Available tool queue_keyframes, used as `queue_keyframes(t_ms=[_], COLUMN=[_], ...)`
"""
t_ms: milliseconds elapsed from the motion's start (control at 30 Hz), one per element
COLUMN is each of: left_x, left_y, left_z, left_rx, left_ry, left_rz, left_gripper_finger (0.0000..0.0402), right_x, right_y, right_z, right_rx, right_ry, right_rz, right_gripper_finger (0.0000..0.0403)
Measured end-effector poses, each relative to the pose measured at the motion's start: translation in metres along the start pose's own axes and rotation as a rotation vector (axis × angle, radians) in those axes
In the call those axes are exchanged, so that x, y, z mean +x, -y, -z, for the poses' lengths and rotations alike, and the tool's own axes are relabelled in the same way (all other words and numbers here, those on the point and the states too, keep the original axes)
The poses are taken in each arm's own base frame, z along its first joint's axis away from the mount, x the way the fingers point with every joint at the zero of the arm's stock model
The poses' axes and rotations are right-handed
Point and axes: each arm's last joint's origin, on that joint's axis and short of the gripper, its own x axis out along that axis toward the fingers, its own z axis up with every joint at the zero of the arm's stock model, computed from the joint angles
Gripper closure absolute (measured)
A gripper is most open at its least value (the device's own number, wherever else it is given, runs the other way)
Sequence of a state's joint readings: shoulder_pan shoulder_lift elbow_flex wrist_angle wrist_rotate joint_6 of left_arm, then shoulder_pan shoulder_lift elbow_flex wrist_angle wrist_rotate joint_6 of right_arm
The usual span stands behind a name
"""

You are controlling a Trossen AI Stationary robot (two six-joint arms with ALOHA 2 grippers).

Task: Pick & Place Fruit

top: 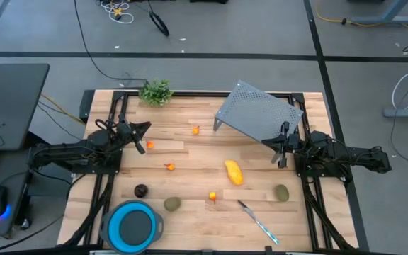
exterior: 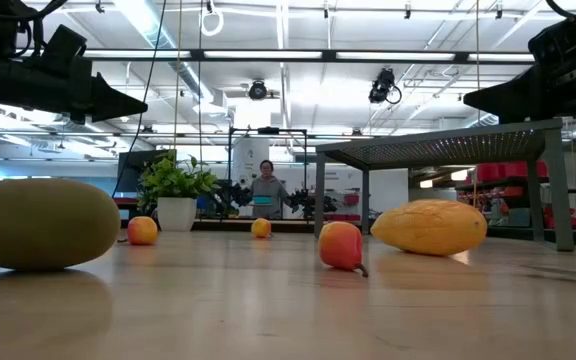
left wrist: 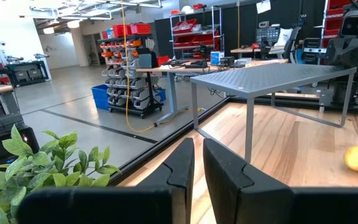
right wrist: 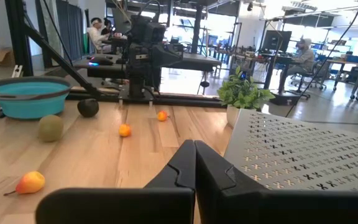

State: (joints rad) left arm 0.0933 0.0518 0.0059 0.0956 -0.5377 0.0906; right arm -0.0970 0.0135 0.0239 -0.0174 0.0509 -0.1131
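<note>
Fruit is scattered loose over the wooden table [top: 190,152], none of it held. Yellow long piece [top: 234,172] lies right of centre, just near of the grey perforated stand [top: 257,113]. One green oval [top: 172,204] sits near the front edge, just right of the blue bowl [top: 131,225]; second green oval [top: 281,192] is out on the right side. Dark purple ball [top: 141,190] is just far of the bowl, not touching it. Small orange ones: one [top: 212,196] front-centre between the green ovals, one [top: 169,167] mid-left, one [top: 195,129] farther back by the stand's left leg, one [top: 149,144] just beside the left gripper [top: 142,148].

Left gripper hangs above the table on the left side, fingers [left wrist: 182,165] nearly together with a thin slit between, nothing in them. Right gripper [top: 282,160] hangs at the right side by the stand's near-right corner, fingers [right wrist: 185,163] pressed fully together, empty.

Knife [top: 258,221] with blue handle lies at front right, well apart from both grippers. Potted green plant [top: 155,92] stands at the far-left edge. Low view shows a person [exterior: 265,186] far back in the room.
</note>
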Motion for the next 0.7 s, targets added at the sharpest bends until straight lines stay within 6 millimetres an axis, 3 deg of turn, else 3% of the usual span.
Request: queue_keyframes(t_ms=[200,500,700], left_x=[0.0,-0.0002,-0.0003], left_y=[0.0001,0.0028,0.0039], left_z=[0.0,-0.0004,-0.0005], left_rx=[-0.027,-0.354,-0.418], left_ry=[0.0,-0.007,-0.015], left_rz=[0.003,0.098,0.134], left_gripper_finger=[0.036,0.036,0.036], right_x=[0.0,0.0,0.0], right_y=[0.0,0.0,0.0], right_z=[0.0,0.0,0.0], right_rx=[0.0,0.0,0.0], right_ry=[0.0,0.0,0.0], right_rz=[0.0,0.0,0.0], right_gripper_finger=[0.0402,0.0402,0.0402])
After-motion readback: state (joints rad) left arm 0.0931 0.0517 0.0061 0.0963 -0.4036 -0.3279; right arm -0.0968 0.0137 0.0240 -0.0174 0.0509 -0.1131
